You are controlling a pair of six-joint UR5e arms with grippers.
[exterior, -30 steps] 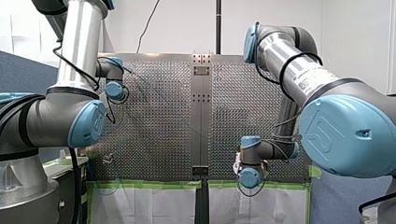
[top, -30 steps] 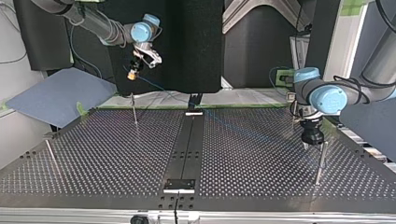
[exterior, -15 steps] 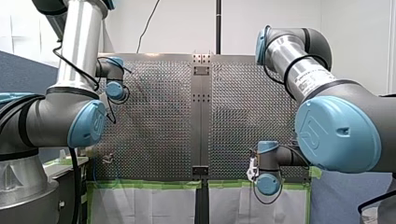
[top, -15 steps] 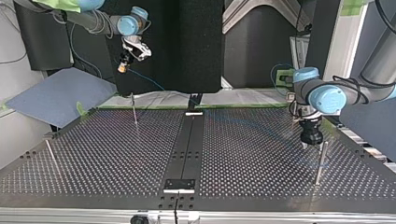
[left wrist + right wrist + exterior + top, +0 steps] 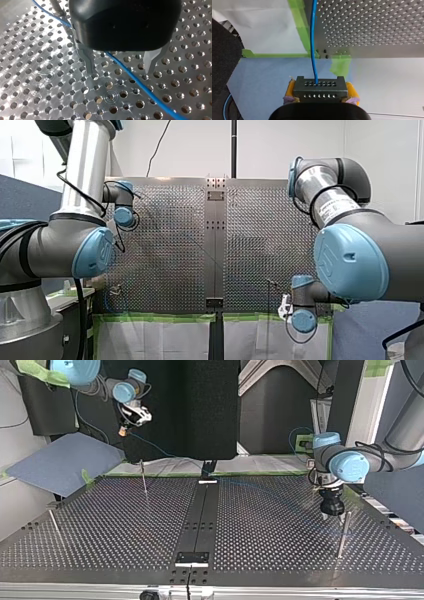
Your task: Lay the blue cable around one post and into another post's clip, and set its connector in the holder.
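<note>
Your right gripper (image 5: 320, 93) further toward the top view's left than a second ago, yellow pads clamped on the connector (image 5: 319, 86), blue cable (image 5: 150, 92) passing between your left gripper's (image 5: 120, 68) spread fingers.

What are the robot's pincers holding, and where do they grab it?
My right pincer clamps the black connector by its two sides. My left pincer is open, holding nothing.

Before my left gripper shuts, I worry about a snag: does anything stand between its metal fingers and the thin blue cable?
Nothing visible. In the left wrist view the thin blue cable runs free between my left gripper's open metal fingers, over the perforated metal table; the thin metal post stands aside.
</note>
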